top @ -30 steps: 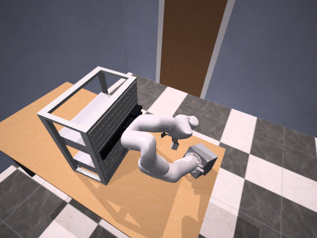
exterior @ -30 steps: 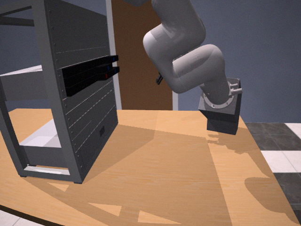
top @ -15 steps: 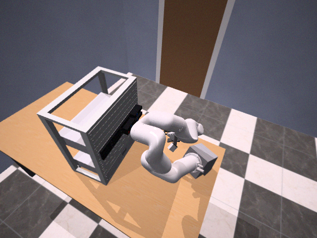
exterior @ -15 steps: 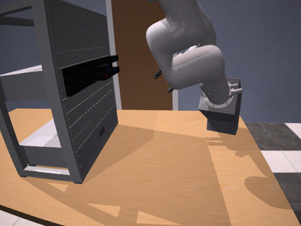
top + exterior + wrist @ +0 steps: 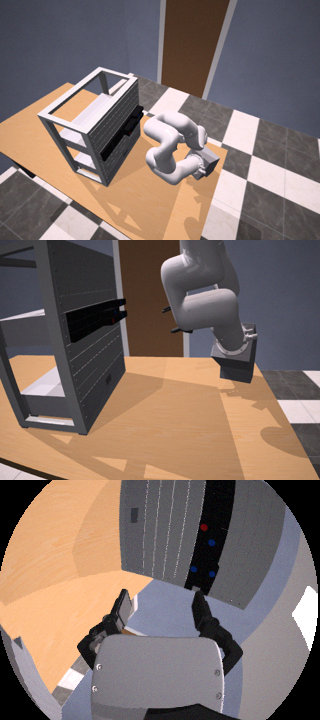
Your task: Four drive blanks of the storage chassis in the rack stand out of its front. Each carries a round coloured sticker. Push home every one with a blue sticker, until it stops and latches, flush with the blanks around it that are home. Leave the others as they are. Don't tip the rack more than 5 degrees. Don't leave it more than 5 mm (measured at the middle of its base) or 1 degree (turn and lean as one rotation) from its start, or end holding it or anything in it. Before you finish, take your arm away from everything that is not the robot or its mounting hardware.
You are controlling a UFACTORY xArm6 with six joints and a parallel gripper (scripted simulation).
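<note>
The grey rack (image 5: 95,124) stands on the wooden table with its front towards the arm. A black storage chassis (image 5: 90,317) runs across its front. At the chassis's far end, blanks stand out of the front (image 5: 117,311). In the wrist view one carries a red sticker (image 5: 204,527) and three carry blue stickers (image 5: 211,543), (image 5: 194,568), (image 5: 212,574). The red one also shows in the exterior view (image 5: 112,321), below the blue ones. My gripper (image 5: 161,597) is open and empty. It faces the rack front from a distance and touches nothing; its fingers show in the exterior view (image 5: 172,320).
The arm's base block (image 5: 235,361) sits at the table's right edge. The folded white arm (image 5: 170,144) stands between the base and the rack. A brown door (image 5: 191,43) is behind. Grey panels fill the rack front below the chassis (image 5: 98,361).
</note>
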